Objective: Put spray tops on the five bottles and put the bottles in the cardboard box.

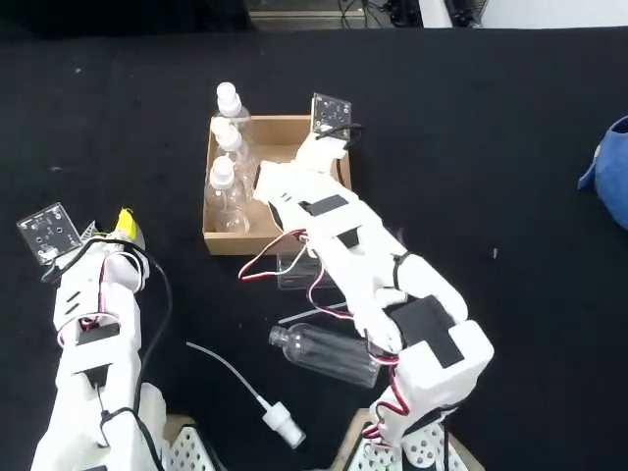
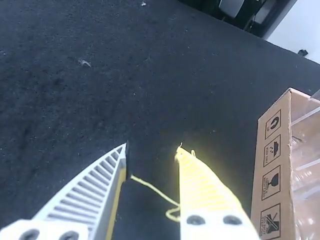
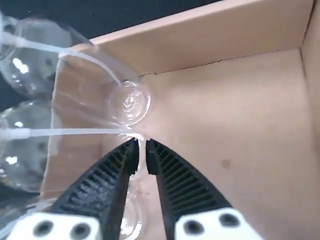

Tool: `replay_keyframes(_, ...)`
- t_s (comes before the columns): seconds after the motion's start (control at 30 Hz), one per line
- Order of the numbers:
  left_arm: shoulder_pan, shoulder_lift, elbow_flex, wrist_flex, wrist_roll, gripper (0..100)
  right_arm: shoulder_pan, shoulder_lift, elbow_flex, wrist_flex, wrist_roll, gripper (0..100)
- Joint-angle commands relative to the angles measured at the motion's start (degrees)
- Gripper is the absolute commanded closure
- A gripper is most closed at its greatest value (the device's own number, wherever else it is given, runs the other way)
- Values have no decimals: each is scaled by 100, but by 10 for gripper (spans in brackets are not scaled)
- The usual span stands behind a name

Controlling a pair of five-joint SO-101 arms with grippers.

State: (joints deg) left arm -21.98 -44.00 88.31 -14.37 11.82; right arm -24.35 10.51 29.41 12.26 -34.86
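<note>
Right pincer point(image 3: 141, 150) is shut beside the bottles inside the cardboard box point(image 3: 240, 100); a crooked move could topple the neighbouring bottles point(image 3: 129, 102). Left pincer point(image 2: 150, 160) is spread.

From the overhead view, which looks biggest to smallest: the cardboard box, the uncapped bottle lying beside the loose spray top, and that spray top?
1. cardboard box
2. uncapped bottle
3. loose spray top, slight despite its long tube
</note>
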Motion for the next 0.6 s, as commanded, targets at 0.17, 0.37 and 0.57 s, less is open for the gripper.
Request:
replay_keyframes(0.17,-31,-53,-57,-158,-53,971,193,-1657,127,615,651,986)
replay_keyframes(0.37,-31,-53,-57,-149,-53,971,185,-1868,391,1073,2136,986)
replay_keyframes(0.57,-40,-53,-57,-158,-53,971,202,-1912,374,1275,2171,986)
